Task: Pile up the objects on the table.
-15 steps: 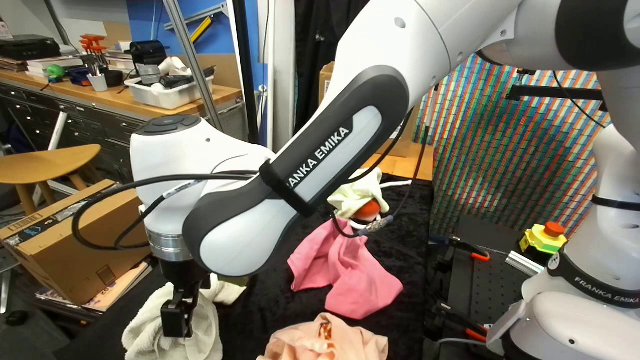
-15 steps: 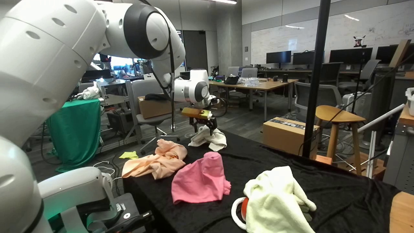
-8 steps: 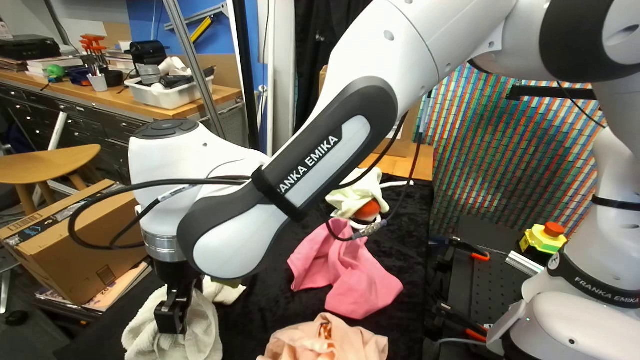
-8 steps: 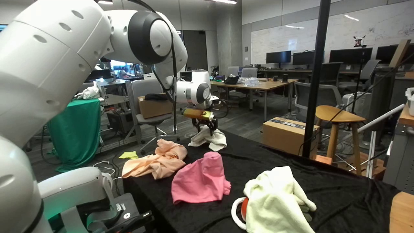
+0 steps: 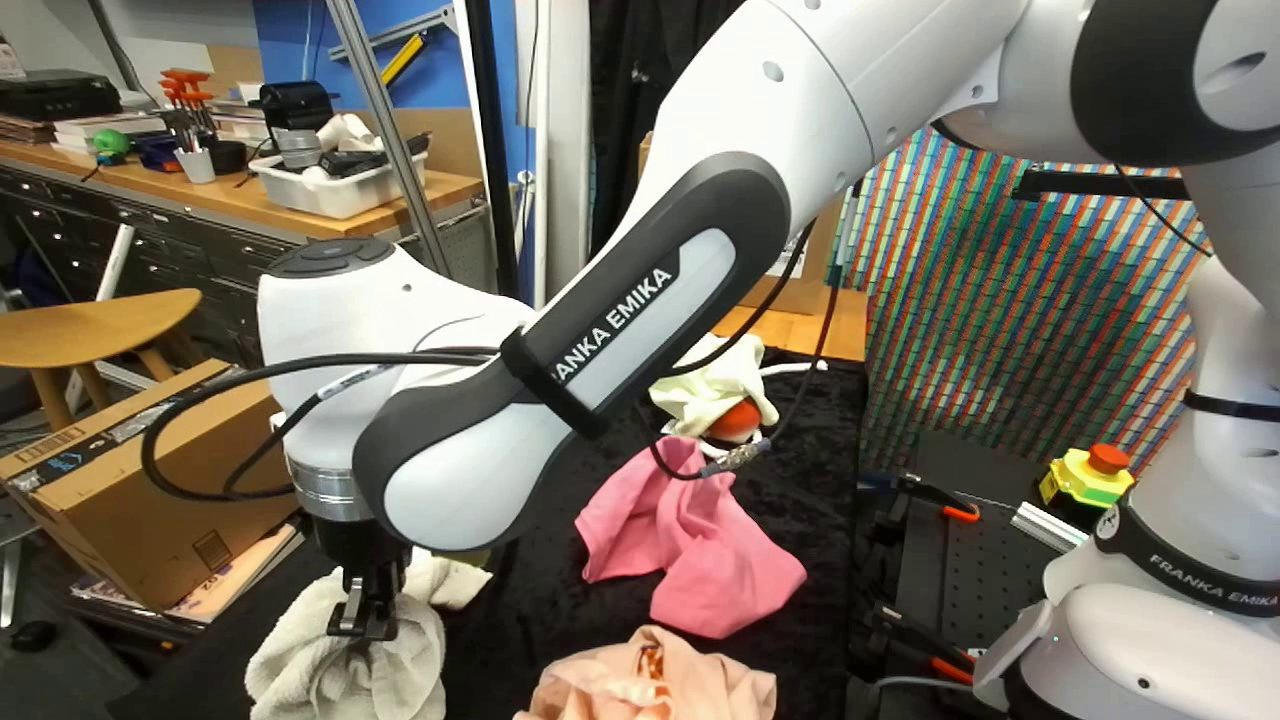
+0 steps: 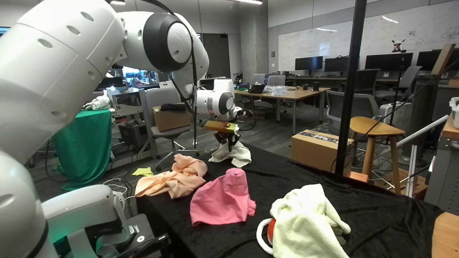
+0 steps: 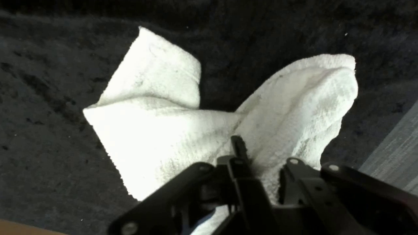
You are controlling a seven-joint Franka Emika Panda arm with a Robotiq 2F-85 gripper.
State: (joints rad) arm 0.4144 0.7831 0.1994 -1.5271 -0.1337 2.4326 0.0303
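In an exterior view, the white cloth (image 5: 412,668) and the pale orange cloth (image 5: 690,685) were cut off by the lower edge. The small red item (image 6: 271,231) was partly hidden by the pale yellow-green cloth (image 6: 304,222). Whether the white cloth was held by the gripper could not be told.

Black-draped table (image 6: 383,220), four crumpled cloths (image 6: 223,201)

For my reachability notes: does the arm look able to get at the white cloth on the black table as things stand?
Likely yes: the claw is down at the white cloth, which lies uncovered, and I see nothing in the way.
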